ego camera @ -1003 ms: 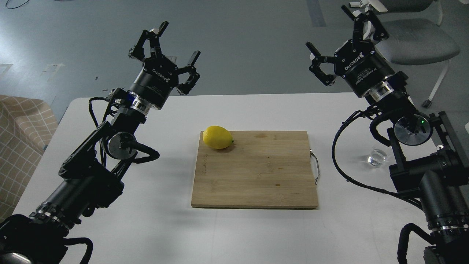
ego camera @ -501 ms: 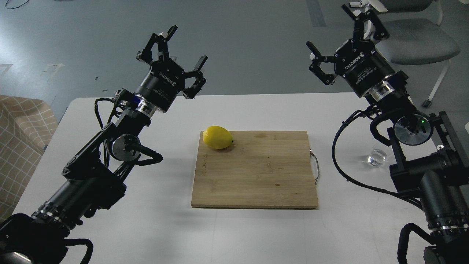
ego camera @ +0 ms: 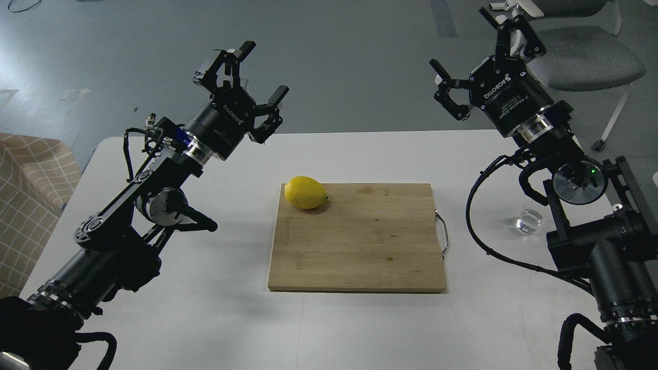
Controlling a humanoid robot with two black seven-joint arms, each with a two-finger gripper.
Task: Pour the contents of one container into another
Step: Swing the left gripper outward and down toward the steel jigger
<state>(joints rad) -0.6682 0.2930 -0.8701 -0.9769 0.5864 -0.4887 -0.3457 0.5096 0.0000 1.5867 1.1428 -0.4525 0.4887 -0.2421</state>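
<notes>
Pre-grasp stage: left gripper (ego camera: 254,72) & right gripper (ego camera: 475,56) both hover w/ fingers wide, holding nothing; glass cup (ego camera: 529,220) sits on table (ego camera: 360,329) beside right arm, jigger not visible, next move is left arm turning its gripper, right gripper stays still.

Count, head view:

- Worktop (ego camera: 360,329): one, white.
- Wooden cutting board (ego camera: 360,241): one, with one metal handle (ego camera: 443,234) on its right edge.
- Lemon (ego camera: 306,192): one, yellow, on the board's far left corner.
- Clear glass cup (ego camera: 529,219): one, on the worktop right of the board, partly behind the right arm.
- Arms: two, black. One left tool (ego camera: 259,72), one right tool (ego camera: 465,54); two fingers each, spread apart, nothing between them.
- Chair (ego camera: 586,56): one, grey, on the floor beyond the worktop, top right.
- Checked fabric object (ego camera: 31,180): one, at left edge.
</notes>
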